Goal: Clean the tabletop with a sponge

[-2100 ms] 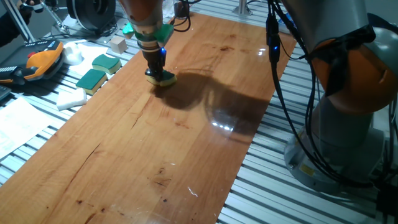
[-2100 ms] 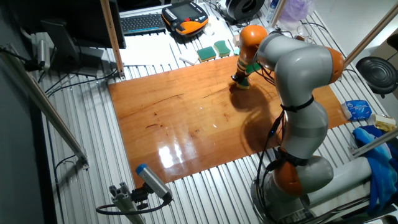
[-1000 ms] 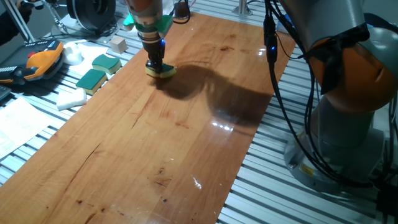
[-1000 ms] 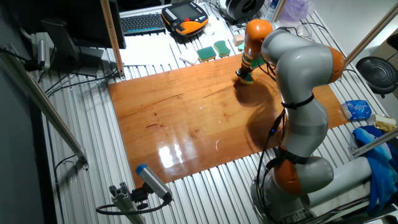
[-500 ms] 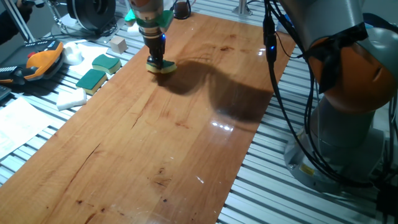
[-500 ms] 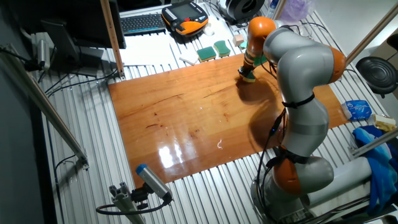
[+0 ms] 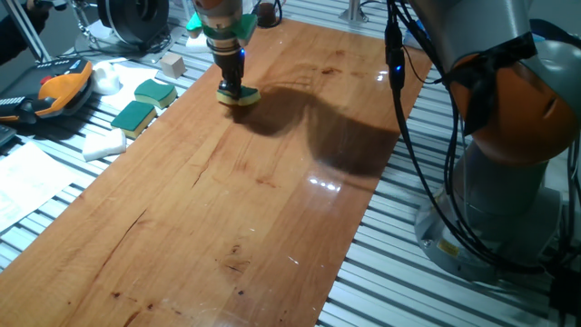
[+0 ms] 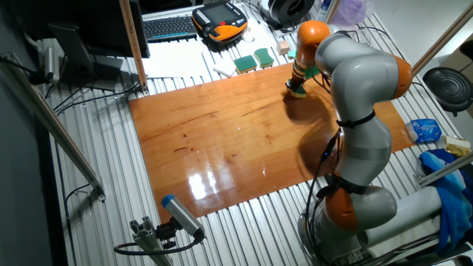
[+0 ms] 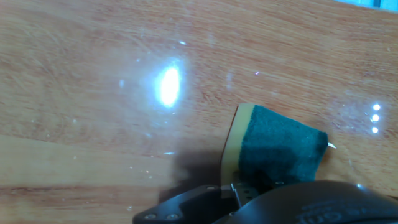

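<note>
I see the gripper (image 7: 234, 90) clamped on the sponge (image 7: 238, 94), holding it just above the tabletop (image 7: 227, 200) near the far end. Two spare sponges (image 7: 143, 104) sit off the board

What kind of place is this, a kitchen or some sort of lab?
Most likely a robotics lab or workshop, not a kitchen. The wooden tabletop lies on ribbed aluminium slats, a teach pendant and keyboard sit behind it, and cables run along the arm.

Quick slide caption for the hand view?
Sponge held in the gripper, yellow-side-down just above the glossy tabletop.
</note>
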Controlling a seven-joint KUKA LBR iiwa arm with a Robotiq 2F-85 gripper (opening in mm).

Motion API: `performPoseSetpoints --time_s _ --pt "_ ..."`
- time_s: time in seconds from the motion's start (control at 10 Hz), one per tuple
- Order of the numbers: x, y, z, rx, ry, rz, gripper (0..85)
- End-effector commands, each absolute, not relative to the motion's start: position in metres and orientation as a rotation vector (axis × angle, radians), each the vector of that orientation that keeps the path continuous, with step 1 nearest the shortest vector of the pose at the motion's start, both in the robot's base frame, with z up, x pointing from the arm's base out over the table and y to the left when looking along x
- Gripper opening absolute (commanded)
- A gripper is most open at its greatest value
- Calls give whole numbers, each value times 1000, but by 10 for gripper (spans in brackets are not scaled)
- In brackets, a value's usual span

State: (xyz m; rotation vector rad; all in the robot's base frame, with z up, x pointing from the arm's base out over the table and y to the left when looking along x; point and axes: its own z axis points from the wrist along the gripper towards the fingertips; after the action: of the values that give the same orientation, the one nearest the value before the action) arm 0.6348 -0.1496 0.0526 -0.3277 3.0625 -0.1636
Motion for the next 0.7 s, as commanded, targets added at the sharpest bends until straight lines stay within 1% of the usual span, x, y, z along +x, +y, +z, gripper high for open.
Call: performPoseSetpoints --time_s 0.0,0.6 --pt "635 -152 53 -331 3064 -163 0" --pt "632 -167 54 -353 3068 -166 0"
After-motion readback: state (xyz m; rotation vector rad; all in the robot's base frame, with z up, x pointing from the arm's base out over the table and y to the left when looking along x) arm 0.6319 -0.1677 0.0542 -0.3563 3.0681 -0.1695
